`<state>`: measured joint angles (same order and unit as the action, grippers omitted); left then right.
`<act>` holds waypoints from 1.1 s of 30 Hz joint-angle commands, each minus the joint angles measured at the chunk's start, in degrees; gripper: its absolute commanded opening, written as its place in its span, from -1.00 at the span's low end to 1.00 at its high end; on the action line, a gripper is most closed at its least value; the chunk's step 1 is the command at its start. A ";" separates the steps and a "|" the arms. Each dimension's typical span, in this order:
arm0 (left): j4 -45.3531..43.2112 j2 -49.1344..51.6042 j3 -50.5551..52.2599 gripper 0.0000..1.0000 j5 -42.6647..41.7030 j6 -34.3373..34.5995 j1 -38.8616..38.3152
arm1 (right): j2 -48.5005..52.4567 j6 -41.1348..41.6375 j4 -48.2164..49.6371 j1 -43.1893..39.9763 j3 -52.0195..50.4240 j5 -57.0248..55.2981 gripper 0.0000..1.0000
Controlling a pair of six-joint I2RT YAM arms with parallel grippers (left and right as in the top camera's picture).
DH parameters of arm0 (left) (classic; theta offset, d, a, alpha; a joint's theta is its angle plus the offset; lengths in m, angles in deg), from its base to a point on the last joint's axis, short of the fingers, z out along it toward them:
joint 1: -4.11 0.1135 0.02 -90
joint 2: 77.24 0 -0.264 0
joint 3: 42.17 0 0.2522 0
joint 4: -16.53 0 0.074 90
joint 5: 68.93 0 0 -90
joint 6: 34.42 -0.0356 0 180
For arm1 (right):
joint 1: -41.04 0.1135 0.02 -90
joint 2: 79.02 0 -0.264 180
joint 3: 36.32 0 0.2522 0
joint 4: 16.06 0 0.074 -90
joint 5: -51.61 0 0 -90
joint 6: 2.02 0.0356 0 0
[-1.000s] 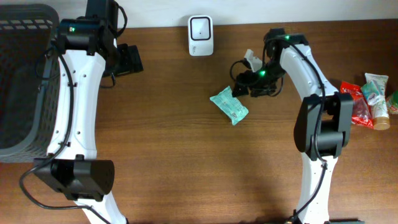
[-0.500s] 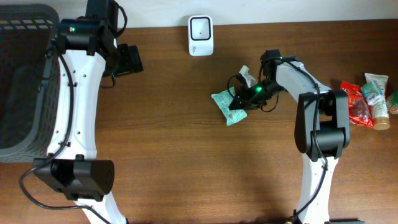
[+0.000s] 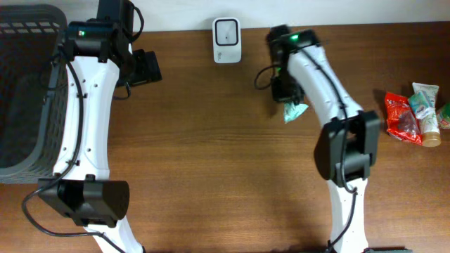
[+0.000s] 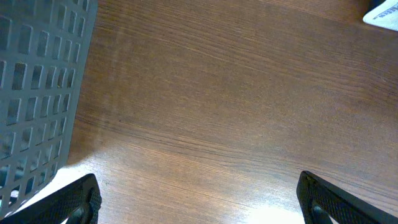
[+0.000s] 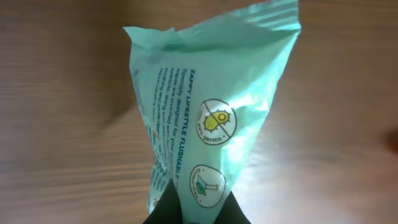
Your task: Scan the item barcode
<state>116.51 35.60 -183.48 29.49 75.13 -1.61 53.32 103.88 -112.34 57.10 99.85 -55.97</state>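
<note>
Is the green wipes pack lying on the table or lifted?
Lifted, it seems: the right gripper pinches one end, and the green wipes pack fans out before the blurred table.

A brown wooden table fills the overhead view. 1 dark grey basket with slotted walls stands at its left edge, partly cut off by the frame. At the far right edge lies a small pile: 1 red packet touching 1 white tube with green print, and just beside them 1 green thing, mostly out of frame.
</note>
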 commanded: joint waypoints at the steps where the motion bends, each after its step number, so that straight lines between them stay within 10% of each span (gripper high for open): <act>1: 0.00 0.09 0.11 0.98 0.42 0.35 -0.17 | -0.61 9.84 0.00 4.02 -3.89 -19.78 -0.91; 8: 0.02 0.09 0.11 0.98 0.42 0.35 -0.20 | -0.59 10.80 7.74 11.41 -15.23 -12.02 -0.67; 10: 0.00 0.09 0.11 0.98 0.42 0.35 -0.17 | -0.59 10.75 10.91 14.45 -15.23 -7.74 -0.05; 14: 0.00 0.09 0.11 0.98 0.42 0.35 -0.13 | -0.59 10.75 15.06 17.31 -15.23 -0.04 0.38; 21: 0.00 0.09 0.11 0.98 0.42 0.35 -0.13 | -0.61 9.99 7.21 13.33 -5.75 5.20 0.48; 26: 0.00 0.09 0.11 0.98 0.42 0.35 -0.17 | -0.59 -9.31 3.87 4.70 -1.84 10.51 0.50; 33: 0.00 0.07 0.11 0.98 0.42 0.35 -0.15 | -0.59 -15.67 10.58 1.29 -9.79 16.68 0.36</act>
<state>116.47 35.60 -183.43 29.52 75.13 -1.61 53.36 90.55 -103.18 57.97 92.39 -42.05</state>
